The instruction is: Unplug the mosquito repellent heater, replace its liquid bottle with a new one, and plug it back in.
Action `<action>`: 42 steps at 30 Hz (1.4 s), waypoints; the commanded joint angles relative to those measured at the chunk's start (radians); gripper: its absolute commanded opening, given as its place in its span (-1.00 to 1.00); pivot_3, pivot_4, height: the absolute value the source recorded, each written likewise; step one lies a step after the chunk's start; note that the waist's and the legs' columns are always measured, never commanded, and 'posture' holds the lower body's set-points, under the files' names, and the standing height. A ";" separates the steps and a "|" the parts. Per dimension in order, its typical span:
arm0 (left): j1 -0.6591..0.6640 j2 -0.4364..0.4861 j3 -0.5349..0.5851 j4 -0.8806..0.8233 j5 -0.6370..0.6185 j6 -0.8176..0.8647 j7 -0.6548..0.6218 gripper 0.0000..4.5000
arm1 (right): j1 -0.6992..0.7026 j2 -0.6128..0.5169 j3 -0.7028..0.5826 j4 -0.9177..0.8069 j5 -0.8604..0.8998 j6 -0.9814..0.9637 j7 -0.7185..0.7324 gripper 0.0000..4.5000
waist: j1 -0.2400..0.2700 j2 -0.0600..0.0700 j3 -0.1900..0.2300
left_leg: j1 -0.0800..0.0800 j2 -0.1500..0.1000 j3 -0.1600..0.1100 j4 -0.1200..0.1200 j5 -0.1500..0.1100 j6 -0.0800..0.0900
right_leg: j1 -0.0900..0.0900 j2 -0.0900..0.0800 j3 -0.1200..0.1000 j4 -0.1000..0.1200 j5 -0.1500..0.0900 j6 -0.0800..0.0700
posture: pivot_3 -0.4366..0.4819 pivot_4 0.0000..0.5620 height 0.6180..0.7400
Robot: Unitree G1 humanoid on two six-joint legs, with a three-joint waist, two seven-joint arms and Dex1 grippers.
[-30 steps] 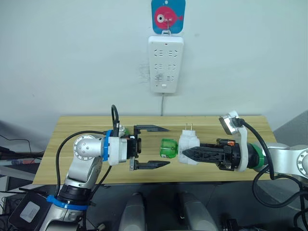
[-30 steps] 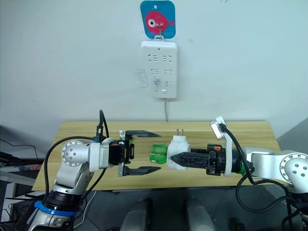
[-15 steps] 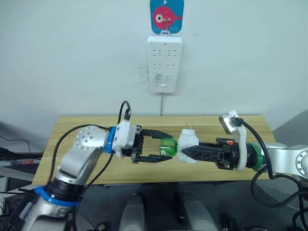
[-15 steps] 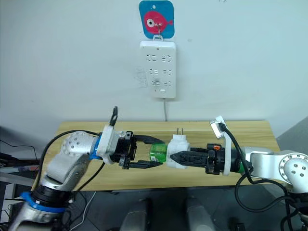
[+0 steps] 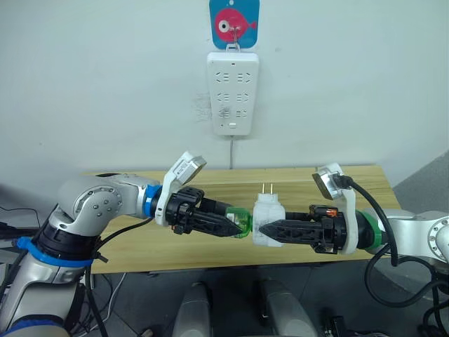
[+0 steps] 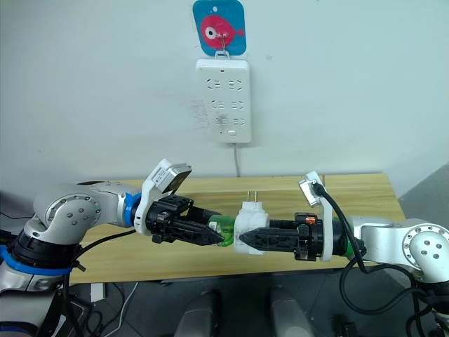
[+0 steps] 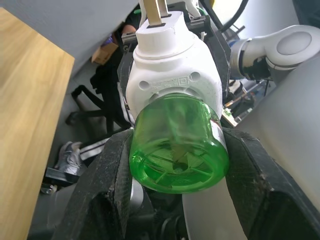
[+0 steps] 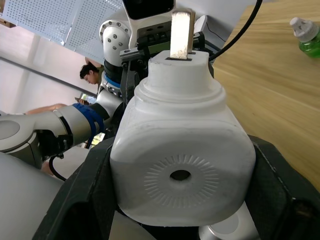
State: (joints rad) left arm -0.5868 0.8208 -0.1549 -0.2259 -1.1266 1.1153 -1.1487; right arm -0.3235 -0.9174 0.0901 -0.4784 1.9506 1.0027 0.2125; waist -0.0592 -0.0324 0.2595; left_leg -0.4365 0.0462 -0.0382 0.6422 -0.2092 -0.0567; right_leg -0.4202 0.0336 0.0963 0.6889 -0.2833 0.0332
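Note:
Above the wooden table (image 5: 217,184), my two grippers meet from opposite sides. The mosquito repellent heater (image 5: 267,216) is a white rounded unit with its two prongs pointing up, and my right gripper (image 5: 271,232) is shut on its body. A green liquid bottle (image 5: 243,222) sticks out of the heater's left end. My left gripper (image 5: 234,226) is shut on this bottle. In the left wrist view the black fingers (image 7: 107,192) press both sides of the bottle (image 7: 177,150). In the right wrist view the heater (image 8: 180,150) sits clamped between the fingers (image 8: 80,200).
A long white power strip (image 5: 232,93) hangs on the wall above the table under a blue hook with a red fish (image 5: 233,24). A second green bottle with a white cap (image 8: 306,37) stands on the table. A person (image 8: 90,75) stands far behind.
My left gripper was open at the green bottle, then turned and shut on it. The right gripper kept holding the heater. The camera tilted, shifting the whole picture.

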 commanded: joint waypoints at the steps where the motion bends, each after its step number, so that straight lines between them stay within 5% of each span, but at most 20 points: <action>1: 0.060 0.050 0.043 -0.035 0.114 -0.104 -0.041 0.42 | 0.004 -0.026 -0.041 0.004 0.022 0.005 0.010 0.33 | -0.001 0.000 0.000 | 0.000 0.000 0.000 0.000 0.000 0.000 | 0.000 0.000 0.000 0.000 0.000 0.000 | -0.13 -0.14 1.00; 5: 0.195 0.069 0.025 -0.067 0.336 -0.399 -0.108 1.00 | 0.005 -0.029 -0.046 0.012 0.022 0.005 0.013 0.33 | 0.002 0.001 0.000 | 0.001 0.000 0.001 -0.001 0.000 0.000 | 0.000 0.000 0.000 0.000 0.000 -0.001 | -0.14 -0.13 1.00; 7: 0.234 0.066 0.021 -0.063 0.421 -0.528 -0.146 1.00 | 0.008 -0.030 -0.050 0.012 0.022 0.005 0.014 0.33 | 0.005 0.001 0.000 | 0.001 0.000 0.001 -0.001 0.000 0.000 | 0.000 -0.001 0.000 0.000 0.000 -0.001 | -0.13 -0.13 1.00; 11: 0.314 -0.087 0.063 -0.027 0.611 -0.977 -0.114 1.00 | 0.011 -0.028 -0.050 0.010 0.022 0.005 0.009 0.33 | 0.014 0.001 0.000 | 0.000 0.000 0.002 -0.001 0.000 0.000 | 0.000 -0.002 0.001 -0.002 0.000 -0.001 | -0.13 -0.13 1.00; 16: 0.341 -0.248 0.096 0.019 0.674 -1.357 -0.144 1.00 | 0.008 -0.024 -0.047 0.010 0.022 0.005 0.007 0.33 | 0.028 0.001 0.000 | -0.001 0.000 0.004 -0.001 0.000 0.000 | 0.000 -0.004 0.002 -0.005 0.001 0.000 | -0.13 -0.13 1.00; 25: 0.276 -0.316 0.039 0.060 0.690 -1.484 -0.173 1.00 | 0.002 -0.019 -0.041 0.007 0.022 0.004 0.002 0.33 | 0.026 0.001 0.000 | -0.001 0.000 0.004 0.001 0.000 0.000 | 0.001 -0.001 0.002 -0.006 0.004 0.002 | -0.13 -0.13 1.00; 30: 0.276 -0.301 0.019 0.051 0.673 -1.490 -0.207 0.45 | 0.001 -0.014 -0.040 0.004 0.022 0.002 -0.004 0.33 | 0.025 0.001 0.000 | -0.001 0.000 0.005 0.000 0.000 0.000 | 0.001 -0.001 0.003 -0.006 0.004 0.002 | -0.14 -0.12 1.00; 33: 0.257 -0.275 0.032 0.033 0.662 -1.455 -0.208 0.02 | 0.006 -0.016 -0.045 0.002 0.022 0.003 -0.006 0.33 | 0.025 0.001 0.000 | -0.001 0.000 0.004 0.001 0.000 0.000 | 0.001 -0.001 0.003 -0.006 0.004 0.002 | -0.14 -0.11 1.00; 36: 0.216 -0.184 0.021 -0.012 0.629 -1.241 -0.199 0.00 | 0.018 -0.025 -0.055 0.000 0.022 0.006 -0.003 0.33 | 0.024 0.001 0.000 | -0.001 0.000 0.004 0.001 0.000 0.000 | 0.001 -0.001 0.003 -0.006 0.004 0.002 | -0.13 -0.11 1.00; 38: 0.167 -0.094 0.003 -0.055 0.549 -0.909 -0.124 0.00 | 0.023 -0.032 -0.058 -0.001 0.021 0.009 -0.001 0.33 | 0.022 0.001 0.000 | -0.001 0.000 0.003 0.001 0.000 0.000 | 0.001 -0.001 0.002 -0.006 0.004 0.002 | -0.12 -0.11 1.00; 40: 0.064 0.008 0.000 -0.049 0.285 -0.422 -0.048 0.00 | 0.021 -0.036 -0.056 0.000 0.019 0.011 0.003 0.33 | 0.020 0.000 0.001 | -0.001 0.001 0.003 0.001 0.000 0.000 | 0.001 -0.001 0.002 -0.005 0.004 0.002 | -0.10 -0.11 1.00; 42: -0.015 0.110 -0.011 -0.024 0.071 -0.092 -0.109 0.00 | 0.017 -0.036 -0.051 0.001 0.014 0.011 0.006 0.33 | 0.017 0.001 0.001 | -0.002 0.000 0.000 0.001 0.000 0.000 | 0.001 0.000 -0.001 -0.005 0.004 0.002 | -0.11 -0.11 1.00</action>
State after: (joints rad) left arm -0.5794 0.8379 -0.2086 -0.2994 -0.9040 0.7331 -1.2357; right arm -0.3145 -0.9280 0.0664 -0.4698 1.9527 0.9957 0.2149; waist -0.0423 -0.0319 0.2610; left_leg -0.4387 0.0468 -0.0394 0.6436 -0.2092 -0.0565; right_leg -0.4194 0.0336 0.0947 0.6838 -0.2794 0.0356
